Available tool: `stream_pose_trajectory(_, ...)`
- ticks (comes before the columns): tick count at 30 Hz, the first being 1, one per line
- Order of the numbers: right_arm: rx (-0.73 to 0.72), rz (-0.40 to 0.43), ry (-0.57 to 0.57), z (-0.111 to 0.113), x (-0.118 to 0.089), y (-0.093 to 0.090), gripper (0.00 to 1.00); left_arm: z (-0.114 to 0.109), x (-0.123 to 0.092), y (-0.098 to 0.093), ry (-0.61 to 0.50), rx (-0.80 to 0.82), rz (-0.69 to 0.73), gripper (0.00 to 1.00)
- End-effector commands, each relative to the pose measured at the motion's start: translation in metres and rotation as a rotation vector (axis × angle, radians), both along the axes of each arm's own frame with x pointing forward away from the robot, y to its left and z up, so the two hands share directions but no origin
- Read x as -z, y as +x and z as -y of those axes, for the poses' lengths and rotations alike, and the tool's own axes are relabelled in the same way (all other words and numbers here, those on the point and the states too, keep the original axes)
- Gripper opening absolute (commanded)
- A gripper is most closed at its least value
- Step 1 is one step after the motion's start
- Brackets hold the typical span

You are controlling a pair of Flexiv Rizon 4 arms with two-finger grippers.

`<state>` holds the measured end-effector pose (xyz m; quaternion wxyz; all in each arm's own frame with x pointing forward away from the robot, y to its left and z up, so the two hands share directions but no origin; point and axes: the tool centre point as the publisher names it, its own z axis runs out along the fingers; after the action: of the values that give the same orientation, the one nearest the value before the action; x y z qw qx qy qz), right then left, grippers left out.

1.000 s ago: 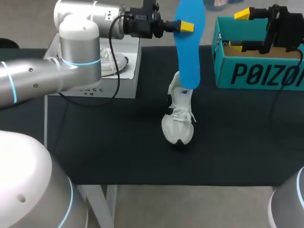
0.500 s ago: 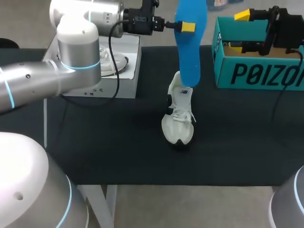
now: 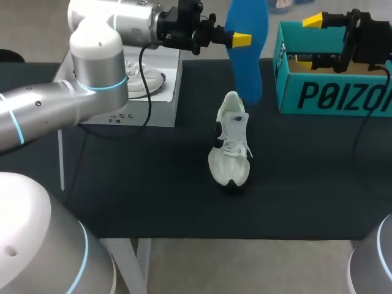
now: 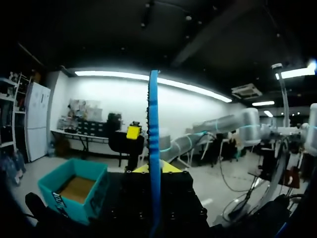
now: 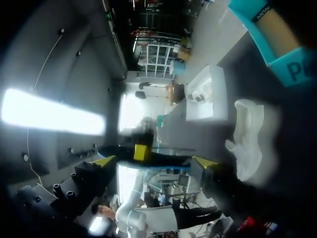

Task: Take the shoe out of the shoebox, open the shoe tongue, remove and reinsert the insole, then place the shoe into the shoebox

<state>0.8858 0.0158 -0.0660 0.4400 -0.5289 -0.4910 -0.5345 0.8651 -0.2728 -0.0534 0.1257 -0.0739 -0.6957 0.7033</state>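
A blue insole (image 3: 248,58) hangs upright above the table, with my left gripper (image 3: 242,40) shut on its upper part. Its lower end sits just behind the heel of the white shoe (image 3: 230,147), which lies on the black table with its toe toward the front. In the left wrist view the insole (image 4: 153,148) shows edge-on between the fingers. My right gripper (image 3: 313,38) stands open over the left end of the teal shoebox (image 3: 334,92), with nothing in it. The right wrist view shows the shoe (image 5: 247,144) and the shoebox (image 5: 277,39) beyond its open gripper (image 5: 154,161).
A white box (image 3: 138,92) sits at the table's back left, under my left arm. Black table surface (image 3: 153,184) runs around the shoe, up to the front edge. The teal shoebox (image 4: 74,191) is open at the top.
My left gripper has lifted the insole, so its lower end no longer overlaps the shoe's heel and its top leaves the view. The right arm has stayed still.
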Motion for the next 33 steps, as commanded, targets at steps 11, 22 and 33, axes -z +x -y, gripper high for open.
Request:
stream_pose_trajectory(11, 0.011, -0.002, -0.002, 0.002, 0.000, -0.001, 1.00, -0.007, -0.026, -0.015, 0.024, -0.126, 0.654, 0.00)
stream_pose_trajectory(22, 0.016, -0.005, -0.003, 0.002, 0.000, -0.002, 1.00, -0.007, -0.028, -0.016, -0.071, -0.150, 0.759, 0.00)
stream_pose_trajectory(33, 0.015, -0.012, -0.004, 0.001, 0.003, -0.002, 1.00, -0.009, -0.037, -0.009, -0.169, -0.073, 0.982, 0.00)
